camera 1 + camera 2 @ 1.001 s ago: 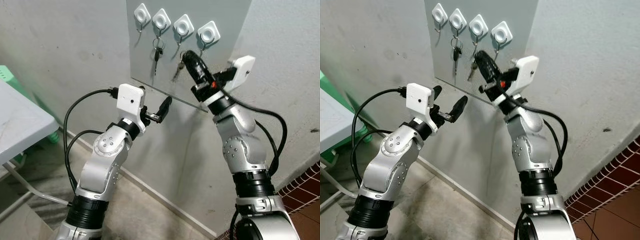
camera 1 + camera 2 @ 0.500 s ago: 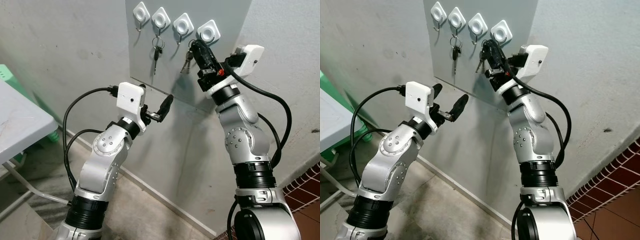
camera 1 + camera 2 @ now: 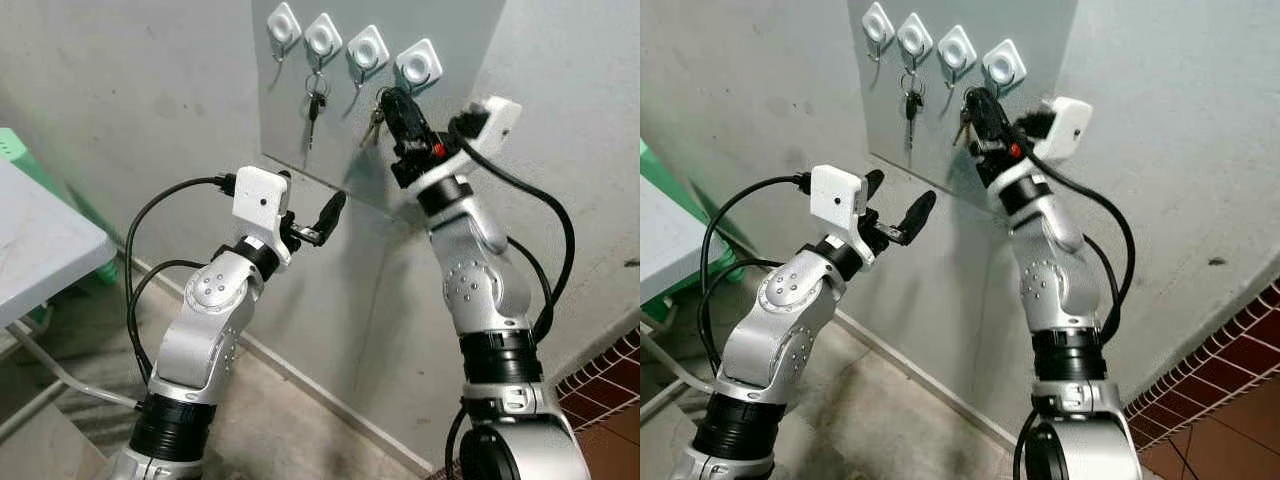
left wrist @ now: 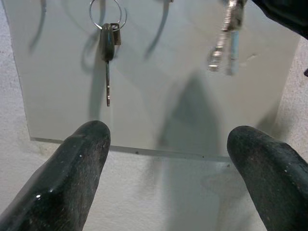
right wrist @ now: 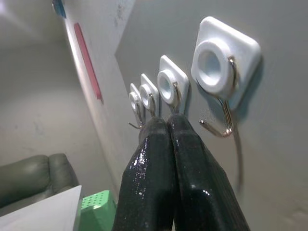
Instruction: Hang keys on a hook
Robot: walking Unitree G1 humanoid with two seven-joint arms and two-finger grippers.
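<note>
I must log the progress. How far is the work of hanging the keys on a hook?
Done: one key already hangs from the second hook. In hand: the right gripper, fingers closed, holds a key bunch just below the third hook and fourth hook. Left: slip the ring over a hook and let go. The left gripper waits open.

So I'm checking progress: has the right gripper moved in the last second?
Yes. The right gripper, shut on the keys, has moved along the grey board toward the rightmost hook.
</note>
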